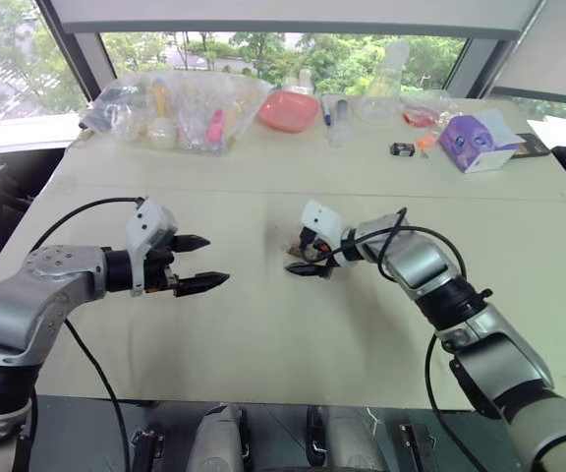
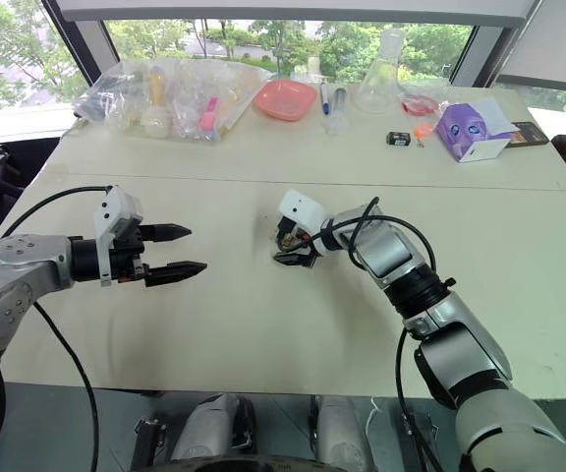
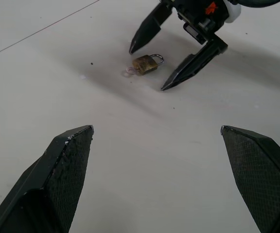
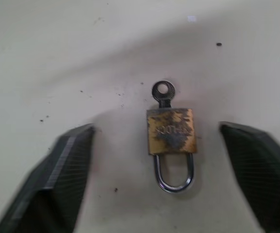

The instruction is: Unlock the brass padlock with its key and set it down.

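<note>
Near the frame's centre, the brass padlock (image 4: 171, 131) lies flat on the table (image 1: 263, 334), its key (image 4: 163, 92) in its base. The right gripper (image 3: 171, 65) straddles it, its 2 fingers apart, gripping nothing. At centre-left, the left gripper (image 1: 197, 263) hovers wide open and empty.

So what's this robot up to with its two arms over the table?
It is working on a tiny brass padlock lying flat on the table, with its key sticking out of the bottom. The right gripper is lowered over the padlock, one finger on each side, not yet gripping it. The left gripper hovers open off to the side, holding nothing.
</note>
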{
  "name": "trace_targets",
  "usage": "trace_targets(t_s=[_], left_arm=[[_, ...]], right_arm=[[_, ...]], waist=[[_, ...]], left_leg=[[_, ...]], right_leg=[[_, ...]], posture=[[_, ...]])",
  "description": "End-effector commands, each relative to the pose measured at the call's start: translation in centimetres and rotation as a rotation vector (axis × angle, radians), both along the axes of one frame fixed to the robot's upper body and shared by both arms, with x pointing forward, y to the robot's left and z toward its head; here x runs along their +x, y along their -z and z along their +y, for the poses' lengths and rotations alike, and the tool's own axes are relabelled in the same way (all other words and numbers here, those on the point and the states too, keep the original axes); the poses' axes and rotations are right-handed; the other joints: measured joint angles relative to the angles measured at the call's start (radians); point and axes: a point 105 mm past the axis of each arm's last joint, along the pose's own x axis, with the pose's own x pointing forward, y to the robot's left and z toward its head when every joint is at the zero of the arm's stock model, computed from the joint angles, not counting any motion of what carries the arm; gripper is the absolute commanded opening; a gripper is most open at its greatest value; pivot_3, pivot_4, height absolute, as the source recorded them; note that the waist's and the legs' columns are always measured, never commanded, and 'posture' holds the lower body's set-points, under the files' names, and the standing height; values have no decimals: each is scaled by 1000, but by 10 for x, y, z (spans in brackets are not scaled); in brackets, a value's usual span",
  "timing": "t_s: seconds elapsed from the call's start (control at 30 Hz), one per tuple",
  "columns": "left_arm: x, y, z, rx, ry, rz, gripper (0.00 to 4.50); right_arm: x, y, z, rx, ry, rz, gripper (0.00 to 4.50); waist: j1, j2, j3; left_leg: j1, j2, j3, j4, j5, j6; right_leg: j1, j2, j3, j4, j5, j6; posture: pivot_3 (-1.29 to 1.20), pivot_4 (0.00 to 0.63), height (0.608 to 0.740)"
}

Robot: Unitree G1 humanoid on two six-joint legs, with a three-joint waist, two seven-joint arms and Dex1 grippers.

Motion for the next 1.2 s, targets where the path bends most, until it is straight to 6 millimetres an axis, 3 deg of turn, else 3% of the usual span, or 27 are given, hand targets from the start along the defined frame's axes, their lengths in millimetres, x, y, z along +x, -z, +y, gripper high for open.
trace_targets(t_s=[0.03, 0.1, 0.13, 0.23, 0.3, 0.37, 0.43, 0.7, 0.8, 0.87, 1.13, 1.2], left_arm=[[0, -9, 1, -8, -4, -43, 4387], [1, -9, 0, -9, -2, -42, 4387], [2, -10, 0, -14, -1, -42, 4387], [11, -16, -4, -97, -8, -47, 4387], [19, -24, -8, -213, -14, -32, 4387], [28, -33, -12, -363, -10, 3, 4387], [38, -37, -15, -453, -8, 27, 4387], [65, -45, -25, -589, 16, 61, 4387], [69, -47, -33, -593, 49, 63, 3495], [67, -49, -38, -591, 80, 64, 2550], [66, -45, -39, -567, 93, 66, 2550], [64, -46, -39, -571, 99, 64, 1661]], right_arm=[[1, 1, -1, -38, 1, -27, 2130], [1, 2, -2, -52, 5, -40, 1006], [1, 0, -3, -56, 4, -54, 670], [7, -20, 1, -47, -13, -197, 684], [7, -49, 13, 20, -63, -345, 684], [-6, -85, 29, 117, -175, -526, 684], [-20, -105, 37, 180, -241, -606, 684], [-33, -119, 45, 171, -284, -714, 684], [-33, -121, 45, 173, -276, -728, 684], [-34, -121, 45, 170, -273, -730, 684], [-36, -121, 45, 172, -266, -730, 684], [-36, -120, 46, 175, -267, -727, 684]], waist=[[0, 0, 0], [0, 0, 0], [1, 0, 0], [4, 0, 0], [6, 0, 0], [3, 0, 0], [1, 0, 0], [1, 0, 0], [2, 0, 0], [1, 0, 0], [-1, 0, 0], [-1, 0, 0]], left_leg=[[0, 0, 0, 0, 0, 0], [0, 0, 0, 0, 0, 0], [0, 0, 0, 1, 0, 0], [0, 0, 0, 1, 0, 0], [0, 0, 0, 2, 0, 0], [-1, 0, 0, 3, 0, 0], [-1, 0, 0, 2, 0, 0], [0, 0, 0, 4, 0, -1], [0, 0, 0, 4, 0, -1], [0, 0, 0, 4, 0, -1], [0, 0, 0, 3, 1, -1], [0, 0, 0, 3, 1, -1]], right_leg=[[0, 0, 0, 0, 0, 0], [0, 0, 0, 1, 0, 0], [0, 0, 0, 1, 0, 0], [0, 0, 0, 1, 0, 0], [1, 0, 0, 1, 0, 0], [0, 0, 0, 2, 0, 0], [0, 0, -1, 3, 0, 0], [1, 0, -1, 4, 0, 0], [1, 0, -1, 4, 0, 0], [1, 0, -1, 4, 0, 0], [1, 0, -1, 5, 0, 0], [1, 0, -1, 4, 0, 0]], posture=[[0, 150, 740], [0, 150, 740], [0, 150, 740], [0, 150, 740], [0, 150, 740], [0, 150, 740], [0, 150, 740], [0, 150, 740], [0, 150, 740], [0, 150, 740], [0, 150, 740], [0, 150, 740]])
